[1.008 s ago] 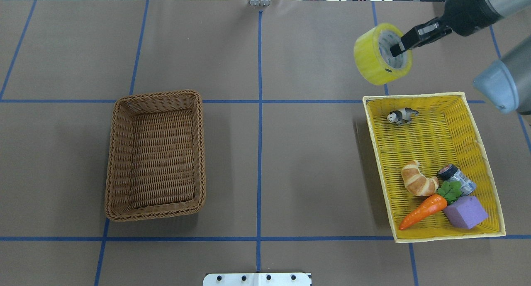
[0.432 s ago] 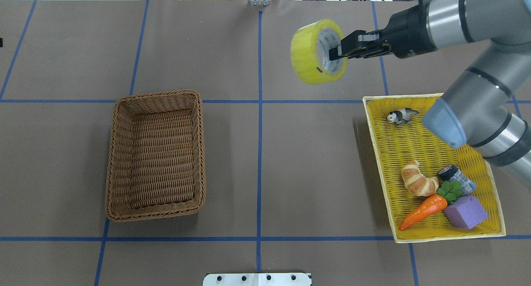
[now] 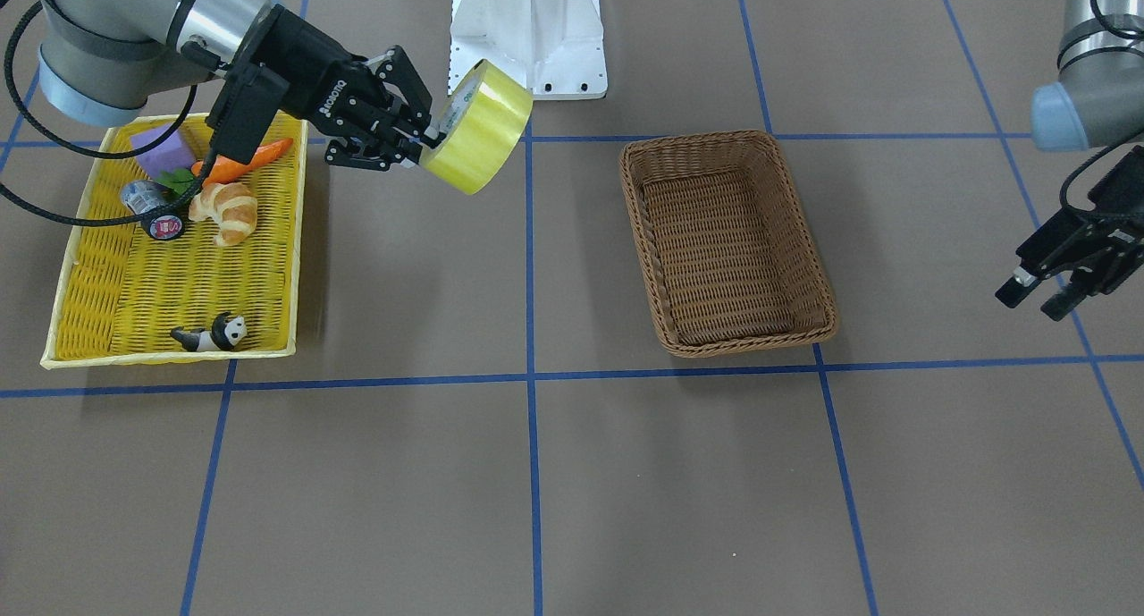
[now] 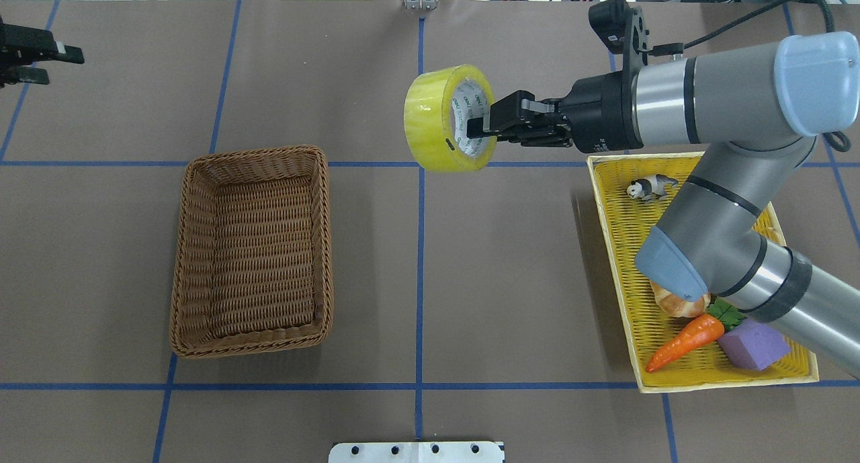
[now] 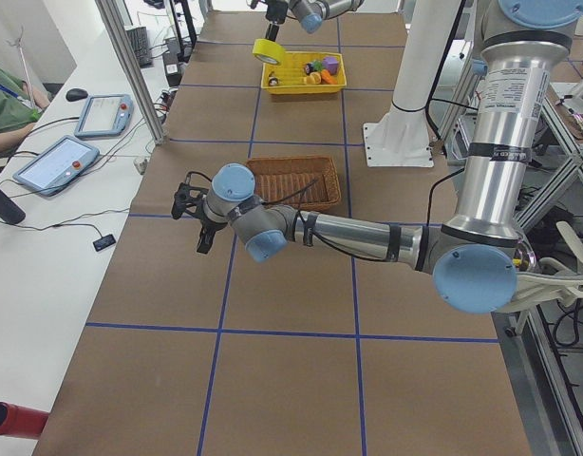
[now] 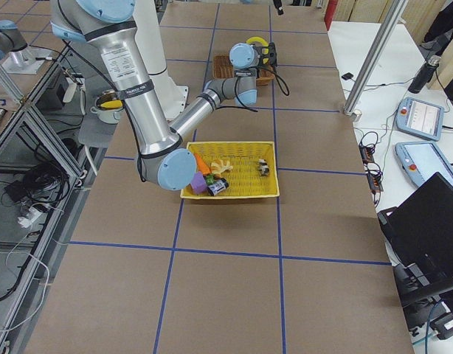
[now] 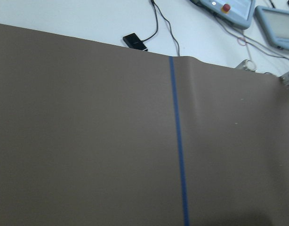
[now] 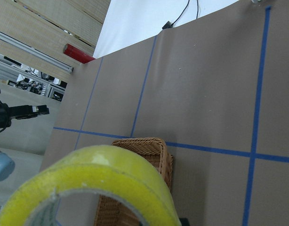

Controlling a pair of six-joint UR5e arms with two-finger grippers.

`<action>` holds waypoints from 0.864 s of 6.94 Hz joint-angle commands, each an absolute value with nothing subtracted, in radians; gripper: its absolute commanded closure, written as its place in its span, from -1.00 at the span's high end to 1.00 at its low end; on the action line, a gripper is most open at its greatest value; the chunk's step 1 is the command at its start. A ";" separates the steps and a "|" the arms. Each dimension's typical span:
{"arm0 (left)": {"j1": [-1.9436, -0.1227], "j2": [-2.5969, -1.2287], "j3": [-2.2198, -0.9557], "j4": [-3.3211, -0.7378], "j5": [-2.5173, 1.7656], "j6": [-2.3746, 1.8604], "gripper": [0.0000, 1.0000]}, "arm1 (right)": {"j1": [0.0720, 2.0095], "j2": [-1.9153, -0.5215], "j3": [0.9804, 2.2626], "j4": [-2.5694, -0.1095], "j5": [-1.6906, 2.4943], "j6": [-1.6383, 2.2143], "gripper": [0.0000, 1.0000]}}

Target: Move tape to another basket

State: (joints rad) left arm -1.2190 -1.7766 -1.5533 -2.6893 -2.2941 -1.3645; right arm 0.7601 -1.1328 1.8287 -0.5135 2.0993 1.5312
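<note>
Now, in the overhead view's upper left corner, my left claw (image 4: 64, 68) hangs over the brown table (image 4: 510, 281) with its two fingers spread and nothing between them. Lower down on the left sits the basket (image 4: 252, 248), brown wicker, upright.

At upper centre, above the blue line (image 4: 420, 248) that runs up the middle, is the tape (image 4: 437, 130). It is in the air, standing on edge, well apart from the basket and to its right. Its white core faces right and carries green lettering that looks like "deli". My right claw (image 4: 478, 128) is pinching the roll's wall, with one black finger inside the core. In the front view the claw body bears white slanted lettering that seems to read ROBOTIQ.

My right arm comes in from the lower right. Its elbow is bent over the yellow tray (image 4: 608, 248), and its forearm lies level, pointing toward the frame's left. In the tray a toy panda (image 4: 650, 187) lies near the top, and a carrot (image 4: 685, 342) and a purple block (image 4: 752, 343) lie at the bottom.
</note>
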 commanded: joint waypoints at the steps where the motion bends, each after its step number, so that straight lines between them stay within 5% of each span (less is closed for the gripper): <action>1: -1.129 -1.920 -1.562 -2.769 -2.411 -1.854 0.96 | 0.698 -1.126 1.830 -0.482 2.114 1.664 -1.00; 6: -0.981 -1.956 -1.609 -3.292 -2.317 -2.259 0.96 | 0.657 -1.114 1.833 -0.396 2.163 1.747 -1.00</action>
State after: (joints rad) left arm -1.0176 -1.9484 -1.6075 -3.1428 -2.3827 -2.1743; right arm 0.6606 -1.1140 1.8339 -0.4178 2.1620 1.7303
